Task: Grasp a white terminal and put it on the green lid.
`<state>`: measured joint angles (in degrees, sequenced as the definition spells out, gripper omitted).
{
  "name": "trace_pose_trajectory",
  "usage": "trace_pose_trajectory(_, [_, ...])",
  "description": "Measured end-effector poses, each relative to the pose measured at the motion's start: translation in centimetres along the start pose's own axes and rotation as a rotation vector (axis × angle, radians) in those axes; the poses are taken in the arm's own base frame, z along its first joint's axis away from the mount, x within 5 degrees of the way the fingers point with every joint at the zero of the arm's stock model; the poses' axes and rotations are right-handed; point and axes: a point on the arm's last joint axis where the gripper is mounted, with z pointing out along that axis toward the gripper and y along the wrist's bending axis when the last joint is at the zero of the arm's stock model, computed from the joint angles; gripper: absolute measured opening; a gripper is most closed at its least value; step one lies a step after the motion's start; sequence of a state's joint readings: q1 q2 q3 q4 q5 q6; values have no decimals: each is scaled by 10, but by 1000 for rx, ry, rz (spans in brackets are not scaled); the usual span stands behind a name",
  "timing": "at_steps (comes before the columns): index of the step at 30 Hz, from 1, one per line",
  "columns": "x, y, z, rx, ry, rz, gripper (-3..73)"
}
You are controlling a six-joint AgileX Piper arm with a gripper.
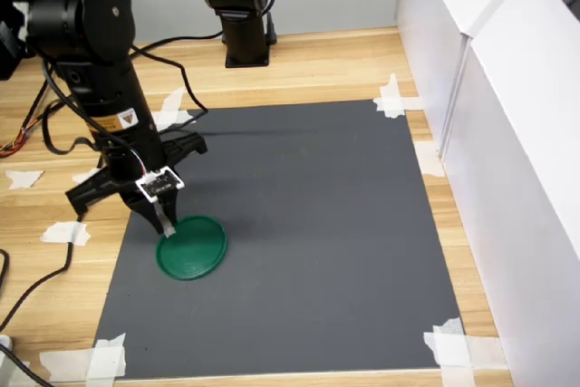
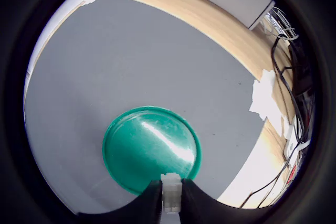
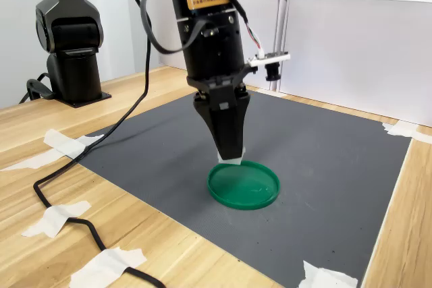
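The white terminal (image 2: 171, 192) is pinched tight in my gripper (image 2: 171, 203), standing tall, just over the far-left edge of the green lid (image 1: 191, 246) in the first exterior view, so I need to go down.

green lid (image 1: 191, 247) on mat (image 1: 317, 224), mat on table (image 1: 344, 65)

Arm steeply down, tool (image 3: 229, 156) vertical, fingers (image 2: 152, 198) pinched on a small white piece.
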<state>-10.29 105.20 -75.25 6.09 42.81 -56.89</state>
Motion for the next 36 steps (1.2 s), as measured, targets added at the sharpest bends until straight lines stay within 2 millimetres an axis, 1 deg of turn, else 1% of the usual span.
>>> trace_pose_trajectory(9, [-12, 13, 16, -50, -9, -69, 83])
trace_pose_trajectory(14, [-9, 12, 25, -46, 28, -70, 83])
trace_pose_trajectory(23, [-8, 9, 25, -20, 30, -74, 83])
trace_pose_trajectory(26, [-8, 10, 25, -23, 31, -71, 102])
trace_pose_trajectory(28, [-8, 10, 25, -28, 35, -64, 137])
trace_pose_trajectory(30, [-8, 11, 24, -32, 36, -63, 199])
trace_pose_trajectory(36, [-10, 9, 14, -12, 20, -60, 484])
